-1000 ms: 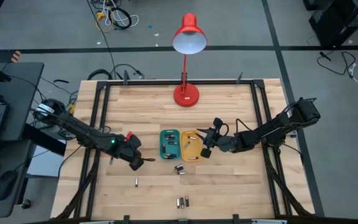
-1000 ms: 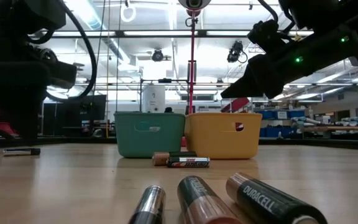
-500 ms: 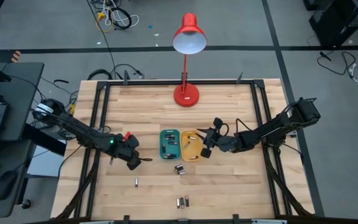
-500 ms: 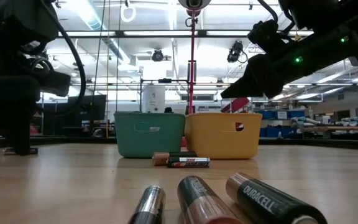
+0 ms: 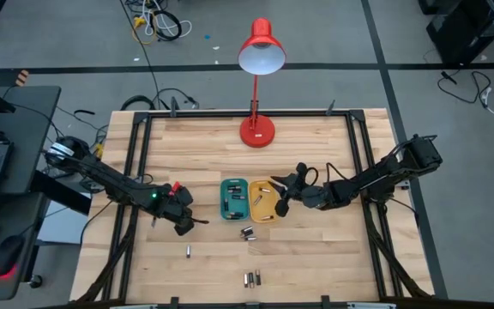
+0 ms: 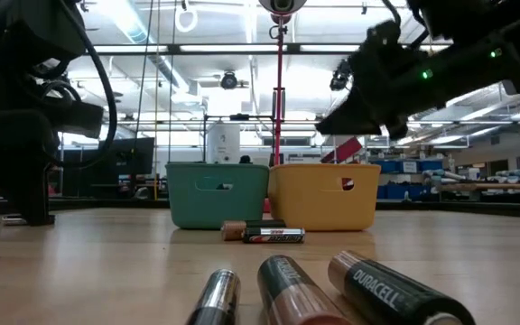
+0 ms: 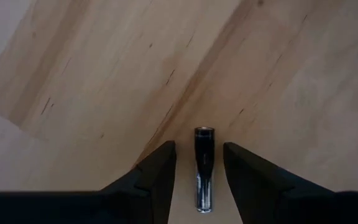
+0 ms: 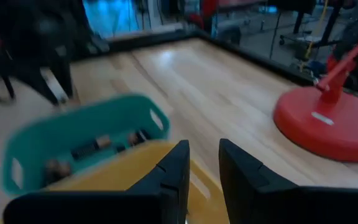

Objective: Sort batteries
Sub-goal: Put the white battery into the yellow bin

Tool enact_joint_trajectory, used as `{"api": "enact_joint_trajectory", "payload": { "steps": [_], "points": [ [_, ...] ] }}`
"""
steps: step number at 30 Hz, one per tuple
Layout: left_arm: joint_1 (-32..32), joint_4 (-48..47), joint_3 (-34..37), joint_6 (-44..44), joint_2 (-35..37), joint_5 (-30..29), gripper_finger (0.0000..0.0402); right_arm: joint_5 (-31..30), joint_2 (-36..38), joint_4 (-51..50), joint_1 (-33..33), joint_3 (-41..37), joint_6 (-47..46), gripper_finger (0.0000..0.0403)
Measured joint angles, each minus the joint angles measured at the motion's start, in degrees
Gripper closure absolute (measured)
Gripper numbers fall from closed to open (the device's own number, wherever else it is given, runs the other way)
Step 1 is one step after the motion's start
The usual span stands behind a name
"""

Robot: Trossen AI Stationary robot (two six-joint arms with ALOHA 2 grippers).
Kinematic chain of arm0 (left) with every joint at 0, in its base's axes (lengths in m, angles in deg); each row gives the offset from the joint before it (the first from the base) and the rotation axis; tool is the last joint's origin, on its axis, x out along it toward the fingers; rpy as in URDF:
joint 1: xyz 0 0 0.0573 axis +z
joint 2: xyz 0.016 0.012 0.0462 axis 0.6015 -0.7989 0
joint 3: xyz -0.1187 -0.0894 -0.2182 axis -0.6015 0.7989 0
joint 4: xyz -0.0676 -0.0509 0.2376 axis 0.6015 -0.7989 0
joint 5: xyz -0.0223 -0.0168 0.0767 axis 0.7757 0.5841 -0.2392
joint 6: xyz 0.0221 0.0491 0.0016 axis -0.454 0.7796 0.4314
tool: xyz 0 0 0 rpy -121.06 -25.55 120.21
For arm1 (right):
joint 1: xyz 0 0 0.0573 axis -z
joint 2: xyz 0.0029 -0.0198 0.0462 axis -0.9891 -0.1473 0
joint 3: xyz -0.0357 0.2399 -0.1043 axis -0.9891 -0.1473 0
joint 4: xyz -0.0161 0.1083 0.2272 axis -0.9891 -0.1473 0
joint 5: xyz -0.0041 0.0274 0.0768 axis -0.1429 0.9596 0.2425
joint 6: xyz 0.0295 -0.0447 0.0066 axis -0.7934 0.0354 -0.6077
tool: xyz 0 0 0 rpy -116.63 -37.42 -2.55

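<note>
A dark battery (image 7: 204,168) lies flat on the wood table, left of the trays. My left gripper (image 7: 197,146) points down over it, open, one finger on each side with a gap to each; it also shows in the high view (image 5: 189,226). My right gripper (image 8: 202,146) hovers over the yellow tray (image 5: 264,202), fingers a little apart with nothing between them. The teal tray (image 5: 234,199) beside it holds several batteries (image 8: 98,146). Loose batteries lie near the trays (image 5: 248,233), farther left (image 5: 189,251) and at the near edge (image 5: 251,278).
A red desk lamp (image 5: 257,129) stands at the table's far middle, behind the trays. A black frame (image 5: 141,172) runs along the table's left and right sides. Wood with a few loose batteries on it lies between the trays and the near edge.
My left gripper has sunk a little toward the table and now stands astride the battery. My right gripper has rolled about its own pointing line while staying over the yellow tray.
</note>
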Motion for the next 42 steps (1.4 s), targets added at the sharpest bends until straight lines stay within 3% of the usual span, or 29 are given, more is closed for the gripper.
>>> {"api": "enact_joint_trajectory", "payload": {
  "steps": [9,21,42],
  "points": [
    [-4.13,5.58,3.91,0.87,0.14,-6.74,0.0250,2.93,0.04,18.28,-0.11,0.02,-1.72,0.0329],
    [-8.76,6.92,5.62,-6.16,0.02,-10.79,0.0250,3.55,0.04,13.40,0.07,0.02,-1.95,0.0329],
    [-9.09,7.12,5.66,-4.59,-0.04,-11.43,0.0261,3.30,0.04,13.54,0.55,0.02,-4.59,0.0329]
  ]
}}
